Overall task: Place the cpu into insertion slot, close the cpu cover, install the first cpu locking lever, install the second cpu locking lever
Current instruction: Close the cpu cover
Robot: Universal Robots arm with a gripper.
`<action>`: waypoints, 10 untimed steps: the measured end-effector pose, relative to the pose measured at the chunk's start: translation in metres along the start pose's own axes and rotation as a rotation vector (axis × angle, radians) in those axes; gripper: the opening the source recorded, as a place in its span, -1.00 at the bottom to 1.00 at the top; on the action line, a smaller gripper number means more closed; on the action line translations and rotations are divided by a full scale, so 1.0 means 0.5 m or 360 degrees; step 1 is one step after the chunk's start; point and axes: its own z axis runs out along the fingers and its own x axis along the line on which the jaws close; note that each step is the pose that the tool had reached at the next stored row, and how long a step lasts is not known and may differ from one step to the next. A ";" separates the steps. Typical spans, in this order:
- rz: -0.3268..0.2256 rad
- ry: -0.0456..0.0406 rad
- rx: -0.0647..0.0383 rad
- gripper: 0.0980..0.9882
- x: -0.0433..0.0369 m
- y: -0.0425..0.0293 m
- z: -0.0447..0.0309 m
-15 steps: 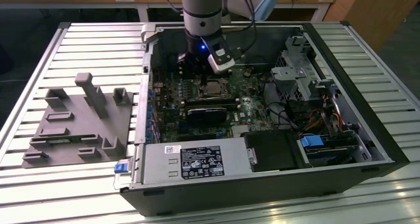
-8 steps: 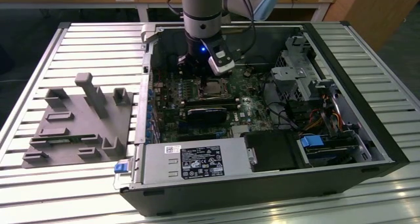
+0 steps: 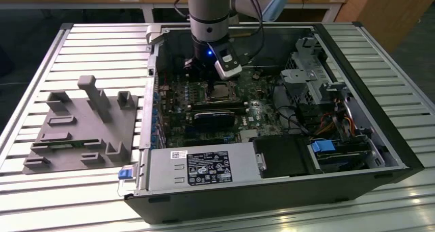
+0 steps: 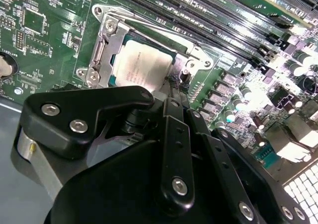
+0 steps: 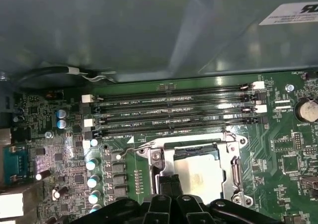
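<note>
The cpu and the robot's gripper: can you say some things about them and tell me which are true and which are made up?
1. The cpu sits in the insertion slot. True.
2. The cpu cover lies flat around the cpu. True.
3. The gripper hangs over the grey tray outside the computer. False: it is down at the edge of the insertion slot.
4. The board is red. False: it is green.
5. Long black memory slots run beside the insertion slot. True.

In both wrist views the gripper point(image 5: 170, 183) covers one edge of the cpu point(image 5: 204, 173).
</note>
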 end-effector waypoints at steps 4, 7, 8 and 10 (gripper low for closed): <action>0.0000 0.0000 0.0000 -0.98 0.001 0.000 0.005; 0.0000 0.0000 0.0000 -0.98 0.001 0.000 0.007; 0.0000 0.0000 0.0000 -0.98 0.002 0.000 0.008; 0.0000 0.0000 0.0000 -0.98 0.006 0.000 0.010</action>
